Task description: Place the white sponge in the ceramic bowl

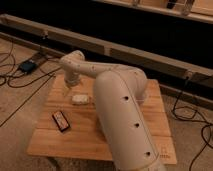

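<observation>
Reaching from the lower right foreground up and to the left, the thick white robot arm [122, 107] crosses most of the pale wooden slatted bench [60, 144]. Its broad lower link rises from the near edge, swells into a rounded elbow over the middle of the bench, and then narrows into a slimmer forearm that runs leftward, roughly level. At the far left end the forearm meets a rounded wrist joint that turns downward. The small dark claw [68, 90] hangs below that wrist, pointing at the bench top over its left rear part. Whether the claw is spread or pressed together cannot be told from this view.

The small cream-white rectangular sponge [80, 99] lies flat on the bench just to the right of the claw and slightly nearer the camera, close beside it; contact between them cannot be made out. The sponge sits in the open strip of wood between the claw and the arm's thick lower link.

A black rectangular device with a reddish-white face [61, 120] lies flat nearer the front left, apart from the sponge. On the carpeted floor to the left, dark cables [15, 80] trail around a small bluish box [27, 65].
</observation>
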